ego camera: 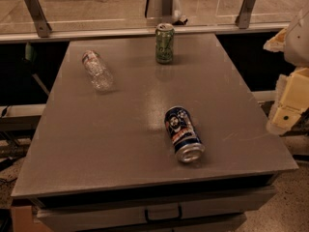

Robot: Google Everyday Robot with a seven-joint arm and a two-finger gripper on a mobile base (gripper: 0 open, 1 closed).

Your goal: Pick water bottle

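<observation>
The water bottle [97,70] is small, clear and ribbed, with a red-and-white label band. It lies on its side at the far left of the grey table [120,139]. My gripper [289,105] is at the right edge of the view, beside the table's right side. It is pale and only partly in view, well away from the bottle and holding nothing that I can see.
A green can [164,43] stands upright at the table's far edge. A dark blue can [183,134] lies on its side near the front right. A glass railing with metal posts [36,13] runs behind the table. A drawer handle [163,212] shows below the front edge.
</observation>
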